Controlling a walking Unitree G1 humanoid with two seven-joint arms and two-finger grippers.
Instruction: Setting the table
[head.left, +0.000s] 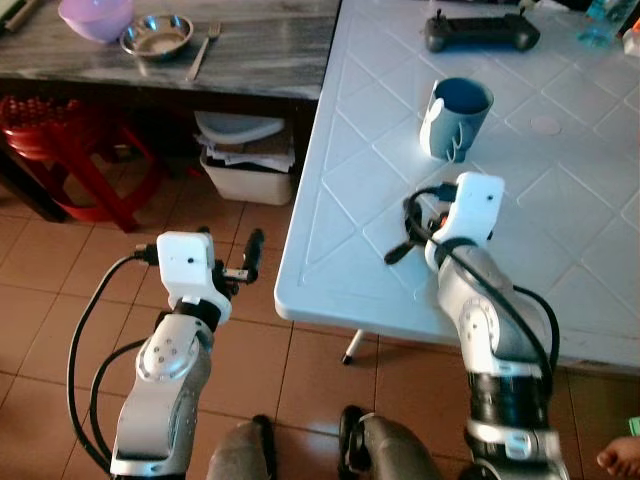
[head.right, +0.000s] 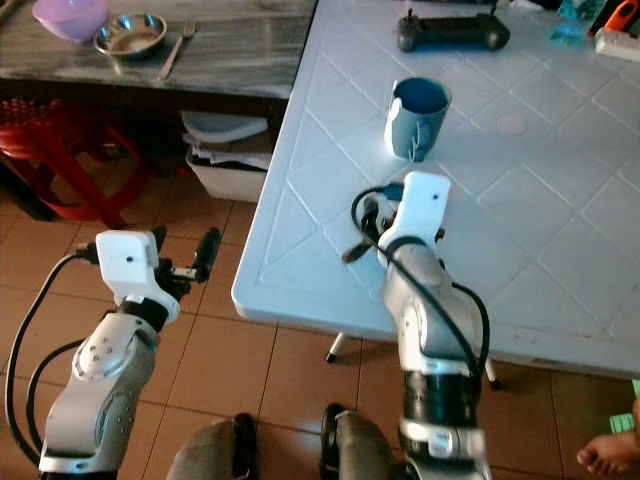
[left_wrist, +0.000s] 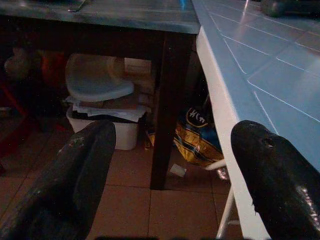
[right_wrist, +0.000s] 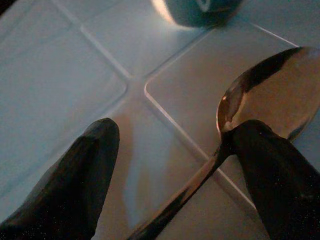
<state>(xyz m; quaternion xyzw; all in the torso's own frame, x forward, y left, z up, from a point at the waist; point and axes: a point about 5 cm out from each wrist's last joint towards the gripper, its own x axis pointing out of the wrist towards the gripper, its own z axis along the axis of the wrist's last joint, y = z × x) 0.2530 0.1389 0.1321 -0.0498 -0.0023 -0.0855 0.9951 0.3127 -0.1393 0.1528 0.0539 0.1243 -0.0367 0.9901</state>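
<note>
Spoon (right_wrist: 260, 95) on the white table (head.left: 560, 250) is what this moment turns on: in the right wrist view it lies flat on the tabletop right at the right gripper (right_wrist: 175, 165), its bowl pointing ahead and to the right of the blue mug (head.left: 458, 118) and its handle running back and across the gap between the two black fingers. One finger (right_wrist: 272, 170) overlaps the spoon's neck just behind the bowl, whether touching it or merely above it I cannot tell; the other finger (right_wrist: 75, 180) stands well apart from the handle, so the jaws are spread and holding nothing. The spoon's long axis therefore crosses the gripper's opening at a slant, not square to it, and the handle sits nearer one finger than the other. From the head camera the right gripper (head.left: 420, 235) is low over the near part of the table, between the table's front edge and the mug, which stands upright further in. The left gripper (head.left: 250, 262) hangs off the table's edge over the tiled floor (head.left: 60, 290), its fingers also spread and empty, looking under the dark wooden table (head.left: 250, 50) where a steel bowl (head.left: 157, 35), a fork (head.left: 203, 50) and a purple bowl (head.left: 95, 15) rest. The right arm is plainly the nearer one, so any next handling of the spoon would fall to it.
</note>
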